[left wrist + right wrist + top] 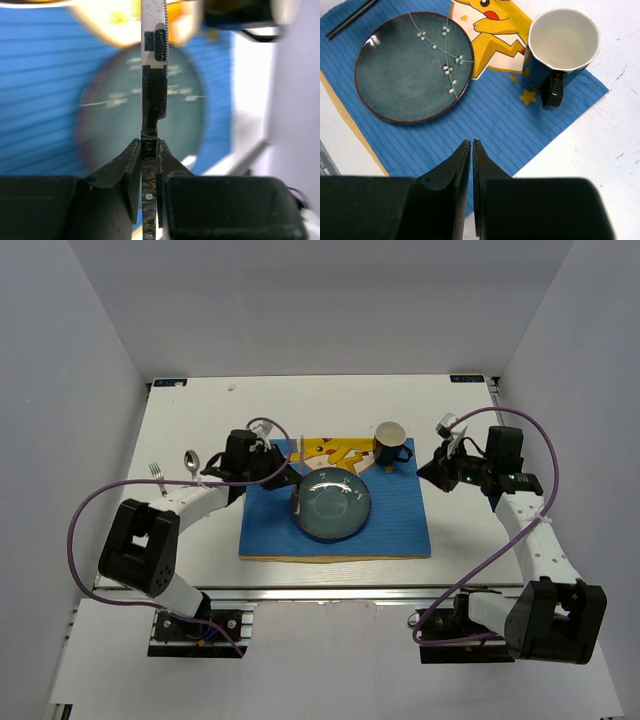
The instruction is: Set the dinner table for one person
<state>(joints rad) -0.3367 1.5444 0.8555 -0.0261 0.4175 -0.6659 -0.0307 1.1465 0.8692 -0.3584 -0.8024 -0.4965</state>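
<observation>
1. The left pincer [149, 146] is clamped on a serrated knife [153, 95], which is held over the blue plate [110, 140].
2. The right pincer [471, 146] is pressed together, empty, over the placemat [500, 120] edge near the mug [563, 45].
3. The white worktop [300, 405] is spread beneath both pincers. Both arms are bent inward over it, elbows outward.
</observation>
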